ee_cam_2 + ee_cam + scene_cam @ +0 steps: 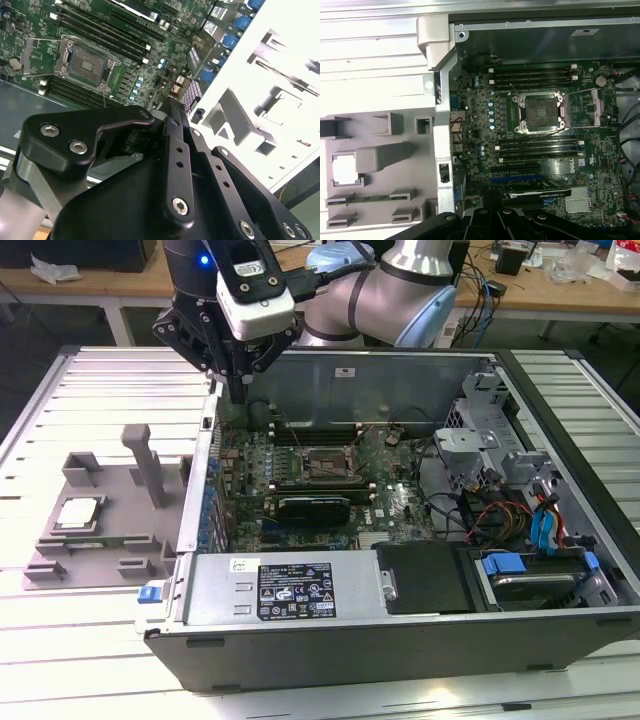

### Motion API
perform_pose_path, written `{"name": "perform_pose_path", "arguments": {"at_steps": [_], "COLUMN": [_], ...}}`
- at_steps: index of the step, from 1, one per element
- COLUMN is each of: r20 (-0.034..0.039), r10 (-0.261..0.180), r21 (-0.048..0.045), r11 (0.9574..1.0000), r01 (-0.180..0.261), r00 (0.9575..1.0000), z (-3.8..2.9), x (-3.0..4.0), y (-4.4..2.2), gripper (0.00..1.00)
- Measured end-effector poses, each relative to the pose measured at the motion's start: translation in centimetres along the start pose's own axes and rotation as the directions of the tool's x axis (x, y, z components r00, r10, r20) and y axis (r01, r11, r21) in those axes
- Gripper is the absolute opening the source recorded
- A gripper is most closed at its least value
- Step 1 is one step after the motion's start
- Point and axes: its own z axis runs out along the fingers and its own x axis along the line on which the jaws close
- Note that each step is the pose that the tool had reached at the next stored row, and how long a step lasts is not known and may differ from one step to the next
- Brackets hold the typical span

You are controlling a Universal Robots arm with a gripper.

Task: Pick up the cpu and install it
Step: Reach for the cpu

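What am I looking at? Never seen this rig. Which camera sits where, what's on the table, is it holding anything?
It is one robot arm with a gripper at its end. The exterior view comes from a camera off the arm and takes in the whole scene. Both wrist views come from cameras riding near the arm's wrist, looking past the gripper's black body at the work below. On the slatted metal table lies an open computer case, its motherboard exposed, the cpu socket mid-board looking empty. On the exterior view's left of the case stands a grey tray, and the cpu lies in it. So the cpu is not picked up; the gripper hangs above the case wall nearest the tray.
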Motion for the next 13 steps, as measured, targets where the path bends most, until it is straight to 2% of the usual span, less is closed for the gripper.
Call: {"name": "perform_pose_path", "arguments": {"at_steps": [6,13], "r20": [0.0000,0.0000], "r10": [0.000,0.000], "r21": [0.0000,0.0000], "r11": [1.0000,1.0000], "r01": [0.000,0.000], "r00": [1.0000,1.0000], "z": [-0.01,-0.02], "x": [0.45,0.56], "y": [-0.04,-0.04], "gripper": [0.11,0.11]}}
